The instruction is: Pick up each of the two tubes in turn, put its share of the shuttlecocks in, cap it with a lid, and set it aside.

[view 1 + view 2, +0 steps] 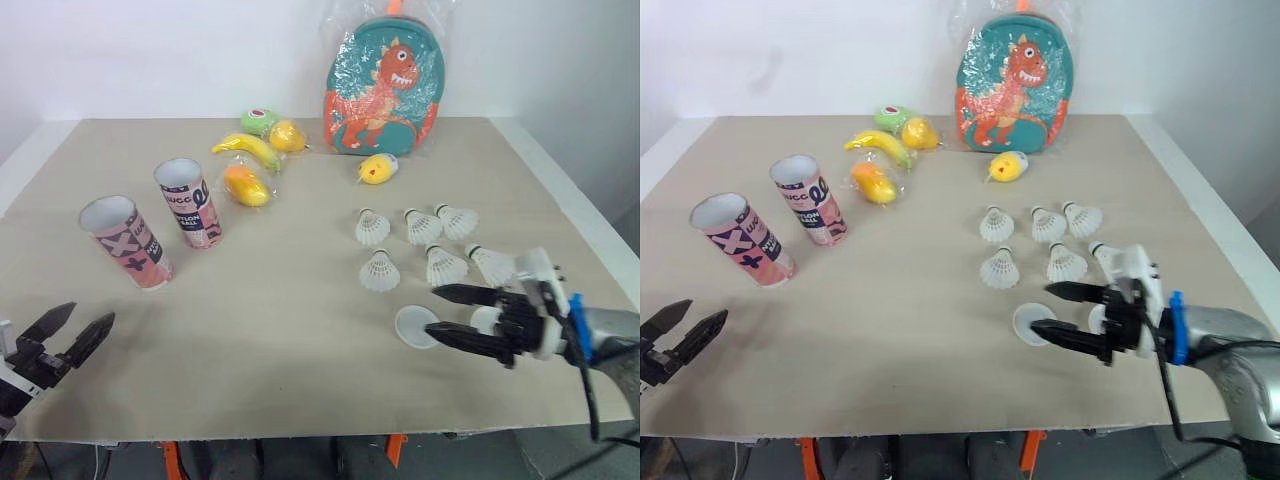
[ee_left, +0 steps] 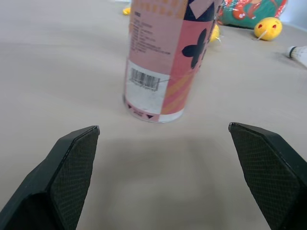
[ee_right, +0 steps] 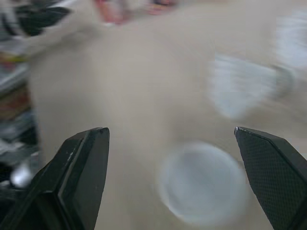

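Note:
Two open tubes stand on the left of the table: a pink patterned tube [image 1: 125, 240] and a pink-and-white printed tube [image 1: 188, 202]. Several white shuttlecocks [image 1: 422, 227] lie in two rows on the right. A white lid [image 1: 416, 326] lies flat just in front of them. My right gripper [image 1: 440, 312] is open, its fingers near the lid [image 3: 201, 184] but well above the table. A second white round piece [image 1: 487, 318] shows behind its fingers. My left gripper [image 1: 72, 332] is open near the front left edge, pointing at the pink patterned tube [image 2: 163, 57] and a short way from it.
A dinosaur backpack [image 1: 385, 85] in plastic leans at the back. A toy banana [image 1: 250, 150], other toy fruit [image 1: 246, 185] and a yellow chick toy [image 1: 378, 168] lie in the back middle. The table's front edge [image 1: 300, 435] is close to both grippers.

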Controlling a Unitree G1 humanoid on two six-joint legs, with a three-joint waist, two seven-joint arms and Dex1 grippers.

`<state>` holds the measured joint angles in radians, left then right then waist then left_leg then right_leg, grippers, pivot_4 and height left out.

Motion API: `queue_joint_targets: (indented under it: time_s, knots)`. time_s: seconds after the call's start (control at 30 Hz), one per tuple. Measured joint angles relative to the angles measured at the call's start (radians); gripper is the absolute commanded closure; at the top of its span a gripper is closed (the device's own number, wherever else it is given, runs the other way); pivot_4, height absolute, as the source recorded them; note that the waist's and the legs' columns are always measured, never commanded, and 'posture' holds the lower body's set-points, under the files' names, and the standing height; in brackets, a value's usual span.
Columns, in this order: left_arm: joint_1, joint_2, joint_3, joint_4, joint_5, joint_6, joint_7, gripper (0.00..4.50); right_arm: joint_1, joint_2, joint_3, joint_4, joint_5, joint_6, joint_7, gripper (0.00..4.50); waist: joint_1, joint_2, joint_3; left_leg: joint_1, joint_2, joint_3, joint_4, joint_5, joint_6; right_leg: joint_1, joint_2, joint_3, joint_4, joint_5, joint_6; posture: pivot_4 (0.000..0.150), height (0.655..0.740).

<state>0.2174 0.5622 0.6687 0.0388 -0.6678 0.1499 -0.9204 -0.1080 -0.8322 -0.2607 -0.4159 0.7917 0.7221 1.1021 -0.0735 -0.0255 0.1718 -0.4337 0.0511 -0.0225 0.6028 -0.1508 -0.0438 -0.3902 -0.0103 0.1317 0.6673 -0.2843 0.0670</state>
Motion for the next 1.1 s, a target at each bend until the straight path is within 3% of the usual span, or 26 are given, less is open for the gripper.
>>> queue_joint_targets:
  time_s: [0.17, 0.3, 0.47, 1.1]
  knots:
    - [-0.052, 0.001, -0.013, 0.047, 0.040, -0.070, 0.004, 0.00, -0.080, 0.047, 0.115, -0.058, -0.001, 0.002, -0.047, 0.05, 0.001, -0.004, -0.002, 0.000, 0.001, 0.001, 0.000, 0.001, 0.000, 0.000, 0.000, 0.000, 0.000, 0.000, 0.000, 0.150, 0.7400]
    - [-0.152, 0.006, -0.066, 0.168, 0.096, -0.135, -0.004, 0.00, -0.173, 0.154, 0.239, -0.036, -0.101, -0.047, -0.146, 0.05, 0.002, -0.008, -0.004, -0.004, 0.001, -0.001, 0.000, 0.001, 0.000, -0.002, 0.001, -0.002, 0.000, 0.004, 0.002, 0.150, 0.7400]
    - [-0.257, 0.014, -0.104, 0.283, 0.126, -0.183, -0.020, 0.00, -0.181, 0.208, 0.286, -0.031, -0.152, -0.076, -0.206, 0.05, 0.004, -0.008, -0.004, -0.004, 0.002, -0.004, 0.000, 0.001, 0.000, -0.002, 0.002, -0.005, 0.000, 0.004, 0.001, 0.150, 0.7400]
    - [-0.593, 0.113, -0.254, 0.664, 0.211, -0.297, -0.219, 0.00, -0.130, 0.226, 0.293, -0.073, -0.158, -0.099, -0.239, 0.05, 0.004, -0.008, -0.004, -0.005, 0.003, -0.007, 0.000, 0.001, 0.000, -0.001, 0.004, -0.007, 0.001, 0.004, 0.000, 0.150, 0.7400]
